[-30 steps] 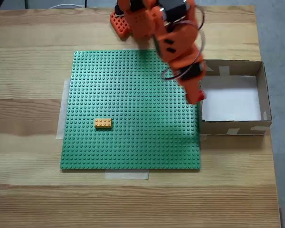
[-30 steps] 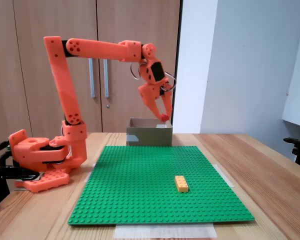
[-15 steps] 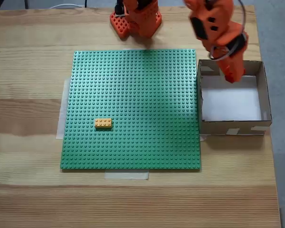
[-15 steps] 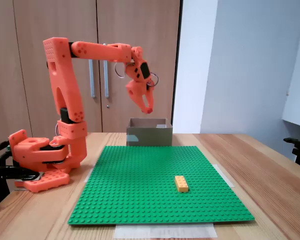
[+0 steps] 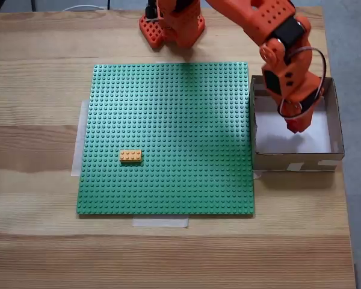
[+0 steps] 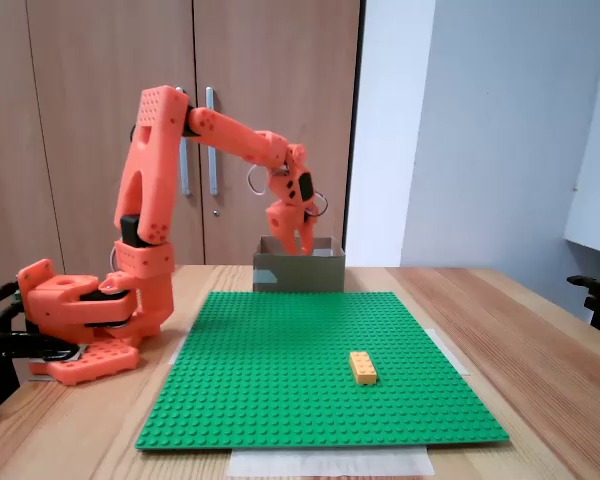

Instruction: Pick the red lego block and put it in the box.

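Note:
The brown cardboard box (image 5: pixel 295 161) with a white floor stands at the right of the green baseplate. My orange gripper (image 5: pixel 296 124) hangs over the box's inside, close to its right half. A small dark red piece, the red lego block (image 5: pixel 295 126), shows at its tip, and the fingers are shut on it. From the front fixed view, the gripper (image 6: pixel 305 242) points down and its tip dips to the rim of the box (image 6: pixel 300 273) at the back of the table.
A yellow-orange brick (image 5: pixel 130 156) (image 6: pixel 362 367) sits on the green studded baseplate (image 5: pixel 168 108) (image 6: pixel 310 340). The arm's orange base (image 5: pixel 168 24) (image 6: pixel 80 310) stands behind the plate. Pale tape strips hold the plate to the wooden table.
The arm swung from the baseplate's right edge to over the box, rose on the way, then came down into it, with the red piece still at its tip.

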Tool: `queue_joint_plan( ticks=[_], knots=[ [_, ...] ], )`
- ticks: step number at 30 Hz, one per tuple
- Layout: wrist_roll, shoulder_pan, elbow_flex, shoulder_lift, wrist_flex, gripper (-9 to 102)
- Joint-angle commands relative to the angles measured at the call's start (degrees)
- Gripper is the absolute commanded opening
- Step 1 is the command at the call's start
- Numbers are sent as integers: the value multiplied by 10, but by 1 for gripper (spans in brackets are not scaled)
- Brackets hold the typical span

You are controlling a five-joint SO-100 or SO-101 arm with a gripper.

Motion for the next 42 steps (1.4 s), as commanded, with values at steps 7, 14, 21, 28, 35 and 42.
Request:
queue_joint_plan(
  ticks=[7,14,21,28,35,42],
  knots=[
    [-12,-32,-28,-39,-6,5],
    [-5,-28,-34,-62,-11,5],
    [-8,-25,-34,-70,-18,5],
    [-19,-23,2,-2,-25,22],
    [-53,-21,129,226,-43,25],
    [-63,77,284,494,-43,21]
  ],
)
